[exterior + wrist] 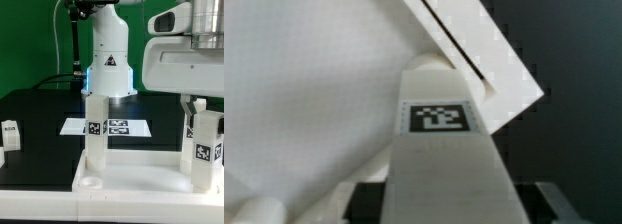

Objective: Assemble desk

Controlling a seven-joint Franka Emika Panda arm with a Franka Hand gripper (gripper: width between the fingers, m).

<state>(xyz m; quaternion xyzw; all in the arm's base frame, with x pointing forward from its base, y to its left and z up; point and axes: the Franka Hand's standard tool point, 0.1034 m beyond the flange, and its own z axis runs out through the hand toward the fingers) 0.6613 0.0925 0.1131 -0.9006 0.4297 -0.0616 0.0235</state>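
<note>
The white plastic leg [207,150] looks light, rigid and smooth-sided, so a squeeze across its flat faces near the top should suit it best. It stands upright at the tabletop [130,180] corner on the exterior view's right. The gripper [198,108] reaches straight down, jaws clamped on its upper end
</note>
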